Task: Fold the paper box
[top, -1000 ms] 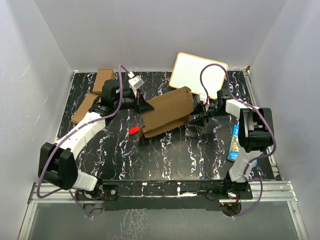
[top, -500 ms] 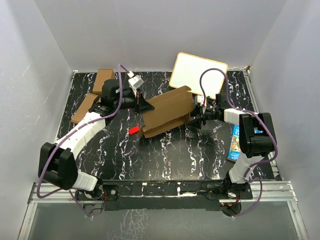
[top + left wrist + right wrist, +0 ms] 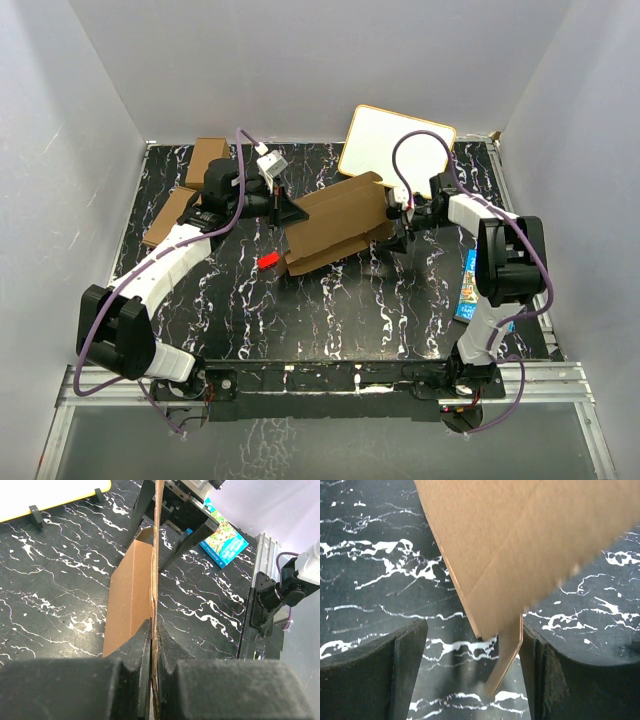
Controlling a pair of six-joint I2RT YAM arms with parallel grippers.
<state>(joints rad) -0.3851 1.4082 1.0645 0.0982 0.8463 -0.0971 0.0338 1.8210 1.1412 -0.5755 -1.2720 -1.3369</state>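
The paper box point(image 3: 335, 222), a brown die-cut cardboard sheet, stands partly raised in the middle of the table. My left gripper point(image 3: 281, 211) is shut on its left edge; in the left wrist view the sheet point(image 3: 154, 555) runs edge-on between the closed fingers point(image 3: 135, 650). My right gripper point(image 3: 400, 228) is open at the box's right end. In the right wrist view the brown panel point(image 3: 520, 545) fills the top and a small flap point(image 3: 507, 655) hangs between the spread fingers, close to the right finger point(image 3: 545, 670).
Two other brown cartons point(image 3: 205, 160) point(image 3: 168, 215) lie at the back left. A white board with a yellow rim point(image 3: 395, 150) leans at the back. A small red object point(image 3: 267, 260) lies by the box. A blue packet point(image 3: 470, 285) lies at the right.
My right gripper has shifted slightly up and back at the box's right end. The left gripper and the box have hardly moved.
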